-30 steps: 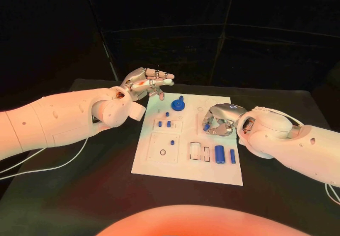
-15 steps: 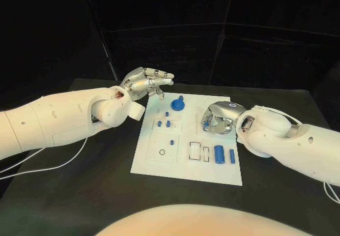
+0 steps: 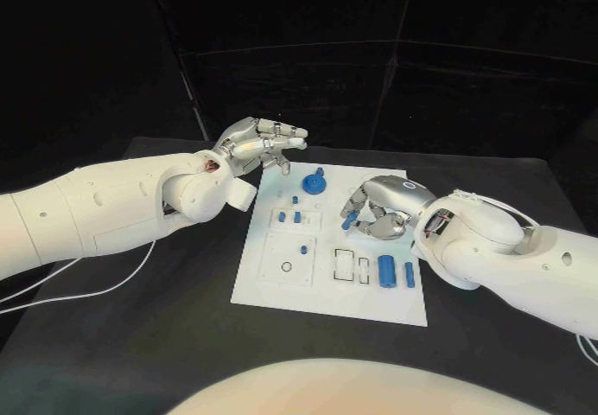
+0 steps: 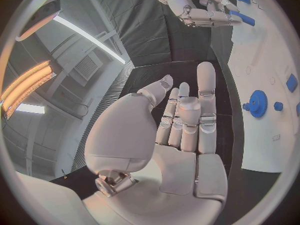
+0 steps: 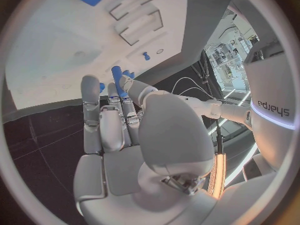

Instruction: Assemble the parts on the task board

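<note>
The white task board point(image 3: 327, 290) lies in the middle of the black table. My right hand point(image 3: 380, 207) hovers over its right half and pinches a blue peg point(image 3: 350, 221) between thumb and fingers; the peg point(image 5: 117, 77) sticks out past the fingertips above the board point(image 5: 62, 60). My left hand point(image 3: 258, 143) is raised beyond the board's far left corner, fingers apart, palm point(image 4: 178, 155) bare. A blue gear point(image 3: 313, 183) stands at the board's far edge. Small blue pegs point(image 3: 289, 216) stand left of centre. A blue cylinder point(image 3: 386, 271) and a slim blue bar point(image 3: 409, 274) lie near the right edge.
Rectangular recesses point(image 3: 344, 263) are cut into the board beside the cylinder. A single small peg point(image 3: 303, 250) stands in a square outline at the near left. White cables point(image 3: 75, 294) trail over the table under my left arm. Dark curtains close off the back.
My right hand has turned and shifted slightly left over the board, carrying the blue peg with it. The left hand has stayed almost still.
</note>
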Controlling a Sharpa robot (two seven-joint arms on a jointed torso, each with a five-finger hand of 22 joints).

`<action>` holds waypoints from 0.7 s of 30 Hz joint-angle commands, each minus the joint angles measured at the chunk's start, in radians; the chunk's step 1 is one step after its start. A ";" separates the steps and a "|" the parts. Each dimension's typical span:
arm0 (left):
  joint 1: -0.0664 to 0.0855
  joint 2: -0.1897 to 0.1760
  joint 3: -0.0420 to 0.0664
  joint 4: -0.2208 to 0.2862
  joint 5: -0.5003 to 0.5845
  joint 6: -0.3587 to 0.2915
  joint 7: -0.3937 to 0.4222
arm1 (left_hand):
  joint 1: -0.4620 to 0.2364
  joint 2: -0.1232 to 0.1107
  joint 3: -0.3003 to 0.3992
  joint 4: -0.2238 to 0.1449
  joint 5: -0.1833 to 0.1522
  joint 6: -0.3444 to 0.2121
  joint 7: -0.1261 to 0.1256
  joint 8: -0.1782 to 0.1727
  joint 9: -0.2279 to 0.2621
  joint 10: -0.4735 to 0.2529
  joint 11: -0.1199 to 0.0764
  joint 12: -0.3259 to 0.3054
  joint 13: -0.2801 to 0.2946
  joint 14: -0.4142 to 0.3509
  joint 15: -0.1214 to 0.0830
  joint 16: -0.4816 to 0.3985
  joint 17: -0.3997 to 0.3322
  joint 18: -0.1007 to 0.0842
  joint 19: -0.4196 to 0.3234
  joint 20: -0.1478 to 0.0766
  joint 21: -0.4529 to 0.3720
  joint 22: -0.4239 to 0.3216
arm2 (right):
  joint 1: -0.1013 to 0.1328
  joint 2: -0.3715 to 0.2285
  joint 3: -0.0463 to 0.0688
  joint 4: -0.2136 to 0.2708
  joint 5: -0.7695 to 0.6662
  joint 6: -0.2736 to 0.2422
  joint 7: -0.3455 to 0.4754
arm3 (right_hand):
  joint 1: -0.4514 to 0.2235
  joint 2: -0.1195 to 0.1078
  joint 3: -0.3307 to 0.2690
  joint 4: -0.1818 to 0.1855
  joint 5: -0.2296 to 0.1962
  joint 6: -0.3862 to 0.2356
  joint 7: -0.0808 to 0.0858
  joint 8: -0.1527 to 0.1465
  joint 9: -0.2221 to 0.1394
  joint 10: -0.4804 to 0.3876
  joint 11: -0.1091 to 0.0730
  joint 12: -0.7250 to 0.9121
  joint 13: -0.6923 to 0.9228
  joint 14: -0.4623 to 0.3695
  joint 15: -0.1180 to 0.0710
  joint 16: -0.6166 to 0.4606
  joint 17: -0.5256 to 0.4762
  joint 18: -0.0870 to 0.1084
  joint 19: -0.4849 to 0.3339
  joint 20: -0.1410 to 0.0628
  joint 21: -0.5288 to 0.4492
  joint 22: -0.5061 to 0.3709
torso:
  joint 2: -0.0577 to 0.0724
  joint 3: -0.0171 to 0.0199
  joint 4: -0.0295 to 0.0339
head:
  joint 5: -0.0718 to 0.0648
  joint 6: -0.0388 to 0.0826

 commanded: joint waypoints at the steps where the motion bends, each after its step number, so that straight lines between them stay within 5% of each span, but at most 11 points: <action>1: 0.001 0.000 0.000 0.001 -0.003 0.014 0.005 | -0.005 0.007 -0.007 0.002 -0.003 -0.008 0.001 -0.005 0.000 -0.005 -0.002 0.007 -0.001 -0.005 0.001 0.001 0.000 0.012 -0.002 0.003 -0.005 -0.002 | 0.002 0.008 0.001 0.027 0.041 -0.024 0.040 | -0.008 -0.018 0.005 -0.002 0.003 -0.001 0.004 -0.007 -0.001 0.031 -0.026 -0.007 0.004 0.031 -0.003 0.004 -0.002 0.004 -0.004 0.000 0.003 -0.003 | 0.000 -0.0008 0.0006 | 0.002 0.000; 8: 0.001 0.004 0.001 0.001 -0.003 0.015 0.006 | -0.006 0.009 -0.008 0.002 -0.003 -0.008 0.001 -0.005 0.000 -0.006 -0.002 0.009 0.000 -0.006 0.002 0.001 0.000 0.012 -0.002 0.003 -0.006 -0.002 | -0.001 0.084 0.000 0.032 0.054 0.006 0.065 | -0.013 -0.021 0.004 -0.002 0.004 -0.003 0.005 -0.009 -0.002 0.029 -0.025 -0.010 0.003 0.030 -0.003 0.003 -0.003 0.005 -0.007 0.001 0.002 -0.006 | 0.001 -0.0006 0.0018 | 0.005 -0.001; 17: 0.002 0.010 0.001 -0.003 -0.003 0.015 0.007 | -0.006 0.009 -0.008 0.002 -0.003 -0.008 0.001 -0.005 0.000 -0.006 -0.002 0.009 0.000 -0.006 0.002 0.001 0.000 0.012 -0.002 0.003 -0.006 -0.002 | -0.037 0.187 -0.004 -0.020 -0.001 0.035 0.091 | -0.021 -0.022 0.000 -0.001 0.009 -0.004 0.006 -0.011 -0.002 0.027 -0.024 -0.014 0.003 0.030 -0.001 0.003 -0.004 0.005 -0.009 0.002 0.002 -0.007 | 0.001 -0.0021 0.0018 | 0.016 -0.003; 21: 0.002 0.013 0.001 -0.005 -0.003 0.015 0.007 | -0.006 0.009 -0.008 0.002 -0.003 -0.008 0.001 -0.005 0.000 -0.006 -0.002 0.009 0.000 -0.006 0.002 0.001 0.000 0.012 -0.002 0.003 -0.006 -0.002 | -0.052 0.219 -0.009 -0.045 -0.033 0.051 0.095 | -0.027 -0.023 -0.004 0.000 0.018 -0.004 0.006 -0.011 -0.002 0.027 -0.024 -0.015 0.004 0.030 -0.001 0.003 -0.003 0.005 -0.011 0.003 0.002 -0.008 | 0.001 0.0002 -0.0006 | 0.023 -0.006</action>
